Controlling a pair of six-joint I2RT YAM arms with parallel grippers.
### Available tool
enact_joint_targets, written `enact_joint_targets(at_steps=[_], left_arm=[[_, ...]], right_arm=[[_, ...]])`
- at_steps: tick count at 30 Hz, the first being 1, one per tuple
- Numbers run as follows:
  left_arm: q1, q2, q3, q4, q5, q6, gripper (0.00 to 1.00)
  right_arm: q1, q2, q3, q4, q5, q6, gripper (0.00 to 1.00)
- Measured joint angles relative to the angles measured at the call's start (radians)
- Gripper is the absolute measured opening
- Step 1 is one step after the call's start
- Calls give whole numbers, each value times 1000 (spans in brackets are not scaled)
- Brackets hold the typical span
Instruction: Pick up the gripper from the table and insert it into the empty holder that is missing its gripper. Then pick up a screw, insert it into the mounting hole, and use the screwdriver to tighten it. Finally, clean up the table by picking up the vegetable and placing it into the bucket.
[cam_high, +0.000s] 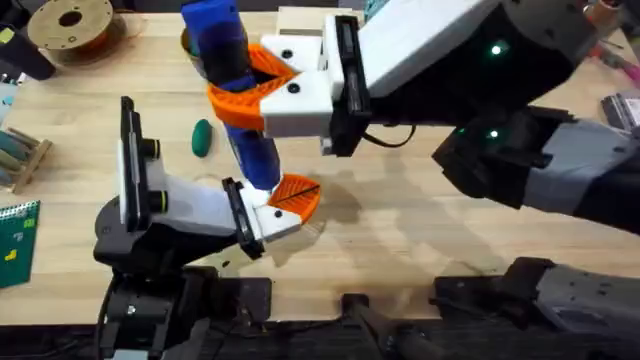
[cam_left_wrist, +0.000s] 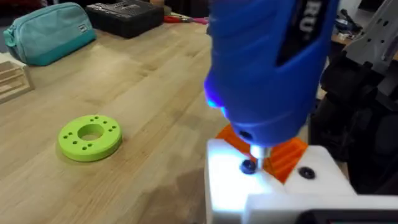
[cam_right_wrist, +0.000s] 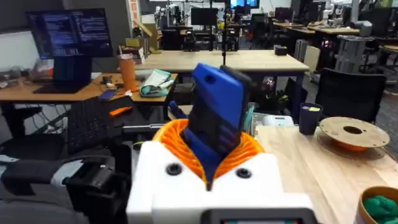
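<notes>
My right claw (cam_high: 262, 88) is pinching the blue screwdriver (cam_high: 236, 80) upright between its orange pads. White lettering on the screwdriver body in the left wrist view is partly cut off and unreadable. Its bit is right beside a screw (cam_left_wrist: 249, 166) in the white holder (cam_left_wrist: 273, 193) of my left claw (cam_high: 285, 205), whose fingers are close together. The vegetable (cam_high: 202, 137) is lying on the desk (cam_high: 400, 230), near the screwdriver.
</notes>
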Motion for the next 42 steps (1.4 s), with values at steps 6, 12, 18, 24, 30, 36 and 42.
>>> enact_joint_targets(at_steps=[6,12,18,24,30,36,42], left_arm=[[0,0,0,0,0,0,4],[0,0,0,0,0,0,4],[0,0,0,0,0,0,4],[0,0,0,0,0,0,4],[0,0,0,0,0,0,4],[0,0,0,0,0,0,4],[0,0,0,0,0,0,4]], right_arm=[[0,0,0,6,3,-4,8],[0,0,0,6,7,-4,8],[0,0,0,6,8,-8,8],[0,0,0,6,8,-15,8],[0,0,0,6,24,-22,8],[-1,0,0,7,35,-30,8],[-1,0,0,35,37,-30,8]])
